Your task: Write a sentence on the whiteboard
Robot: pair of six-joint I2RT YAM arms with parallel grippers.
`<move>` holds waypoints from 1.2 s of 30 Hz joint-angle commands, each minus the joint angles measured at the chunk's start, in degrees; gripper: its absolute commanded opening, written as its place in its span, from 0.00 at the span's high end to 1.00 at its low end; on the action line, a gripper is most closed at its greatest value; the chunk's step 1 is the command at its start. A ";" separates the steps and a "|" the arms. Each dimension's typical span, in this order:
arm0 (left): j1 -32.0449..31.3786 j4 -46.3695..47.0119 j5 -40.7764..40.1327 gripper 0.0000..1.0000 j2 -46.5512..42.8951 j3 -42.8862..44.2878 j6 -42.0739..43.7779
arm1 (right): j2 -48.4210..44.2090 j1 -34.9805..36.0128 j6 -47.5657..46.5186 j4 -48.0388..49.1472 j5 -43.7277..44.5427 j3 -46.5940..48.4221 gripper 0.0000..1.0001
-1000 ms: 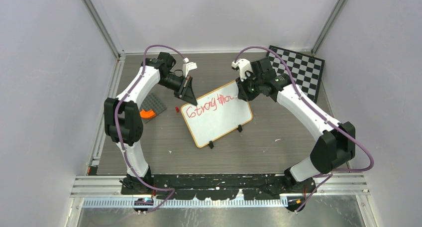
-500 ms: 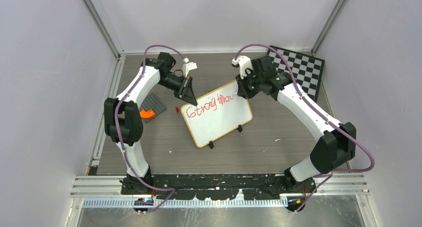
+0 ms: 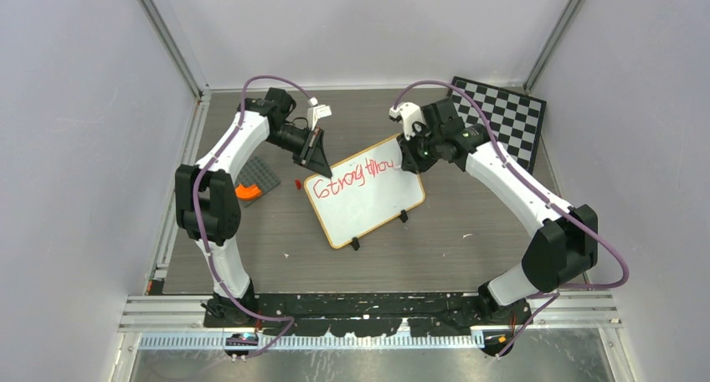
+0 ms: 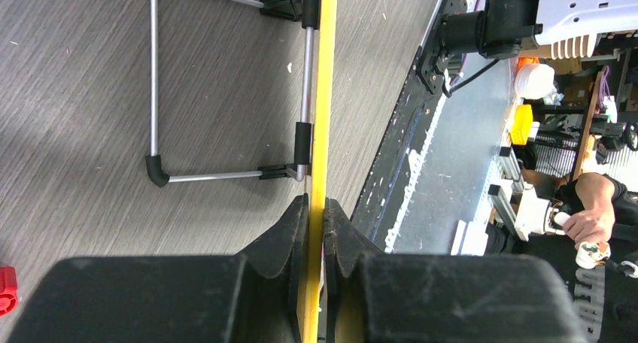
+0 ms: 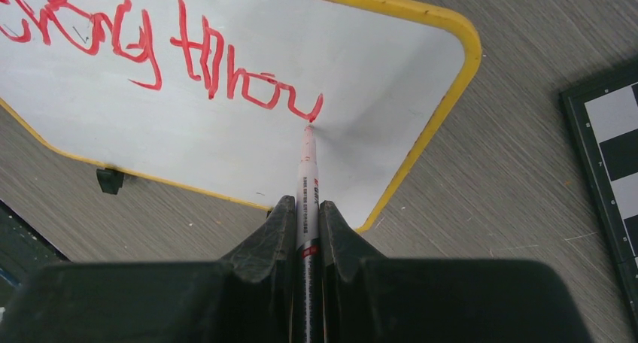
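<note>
Clamped on a marker [image 5: 307,170], the right gripper [image 5: 306,206] pressed its tip to the whiteboard [image 5: 361,80] at mid-table, ending "throu" of the sentence [image 5: 188,57] (the left gripper [image 4: 316,207] pinched its edge), so finishing that word likely needed short strokes rightward.

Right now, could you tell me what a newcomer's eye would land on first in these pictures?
The red writing on the whiteboard at mid-table, reading roughly "Strong throu". The right gripper holds a marker with its tip at the last letter, while the left gripper clamps the board's yellow edge.
</note>
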 commanded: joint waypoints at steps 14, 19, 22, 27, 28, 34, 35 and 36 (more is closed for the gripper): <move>-0.39 0.28 -2.28 1.00 -0.58 -1.01 -0.33 | -1.04 -3.00 -0.18 -1.32 -1.95 6.04 1.00; -0.37 0.38 -2.46 1.00 -0.82 -1.35 -0.24 | -0.29 -2.95 0.17 -0.52 -1.84 6.11 1.00; -0.37 0.37 -2.39 1.00 -0.83 -1.47 -0.28 | -0.20 -3.01 0.33 0.11 -1.79 6.00 1.00; -0.37 0.51 -2.37 1.00 -0.63 -1.38 -0.28 | 0.21 -3.03 0.47 1.12 -1.46 6.66 1.00; -0.37 0.51 -2.37 1.00 -0.65 -1.38 -0.24 | 0.55 -2.98 0.48 1.18 -1.41 6.90 1.00; -0.38 0.43 -2.46 1.00 -0.63 -1.38 -0.25 | 1.74 -2.74 0.73 1.49 -1.53 7.82 1.00; -0.37 0.42 -2.52 1.00 -0.65 -1.43 -0.20 | 1.90 -2.64 0.74 1.56 -1.45 7.88 1.00; -0.37 0.42 -2.65 1.00 -0.70 -1.41 -0.15 | 2.02 -2.48 0.74 1.58 -1.36 7.93 1.00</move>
